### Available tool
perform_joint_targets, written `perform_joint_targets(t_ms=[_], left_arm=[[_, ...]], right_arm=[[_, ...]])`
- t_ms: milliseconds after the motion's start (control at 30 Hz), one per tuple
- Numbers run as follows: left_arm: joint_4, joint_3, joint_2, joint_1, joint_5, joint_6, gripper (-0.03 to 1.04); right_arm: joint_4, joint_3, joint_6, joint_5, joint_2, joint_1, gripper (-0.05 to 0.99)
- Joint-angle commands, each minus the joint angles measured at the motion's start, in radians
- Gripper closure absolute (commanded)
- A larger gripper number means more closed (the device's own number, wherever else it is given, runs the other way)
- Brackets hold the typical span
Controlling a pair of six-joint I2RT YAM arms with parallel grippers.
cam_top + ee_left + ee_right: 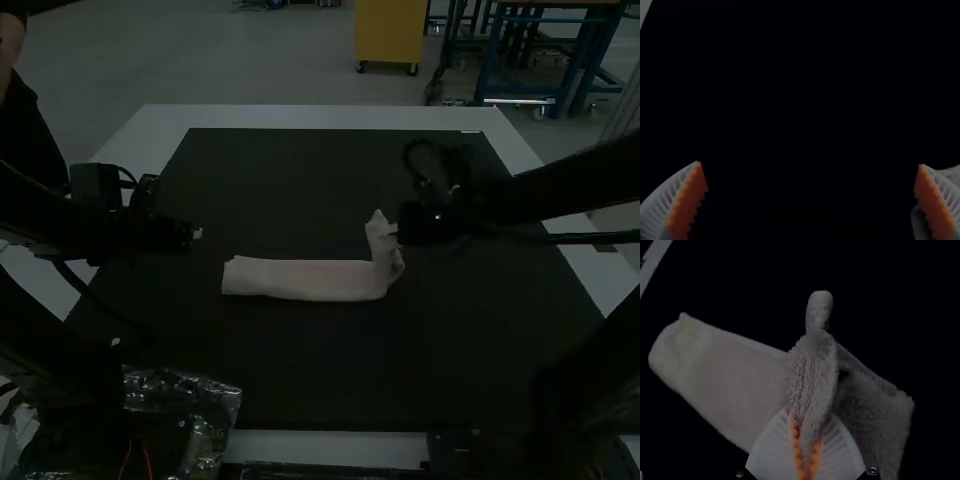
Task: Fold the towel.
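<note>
Right gripper (pixel 806 442) clamps the raised end of the towel (pixel 300 280); the narrow strip extends toward the left gripper (pixel 810 164) (fingers apart, empty). Probable step: end fold. Next: carry the clamped end leftward over the strip; release.

White table (pixel 310 116) — dark mat (pixel 320 360) — pale towel (pixel 305 280) atop.

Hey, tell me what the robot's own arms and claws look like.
Both arms look black, with dark cables looping along them. The left claw and right claw match: each has two whitish, ribbed fingers that taper toward the tip, lined with bumpy orange pads on their inner faces.
</note>
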Motion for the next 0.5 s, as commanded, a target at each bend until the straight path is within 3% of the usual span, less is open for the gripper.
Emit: perform_joint_targets(t_ms=[0,467], left_arm=[[0.014,0.004,-0.008,-0.003,0.010,-0.009,0.04],[0.086,-0.041,-0.008,0.003,0.009,-0.009,0.04]], right_arm=[[0.029,0.041,0.086,0.001,0.033,0.071,0.96],[0.124,0.179,0.161,0.015,0.234,0.269,0.96]])
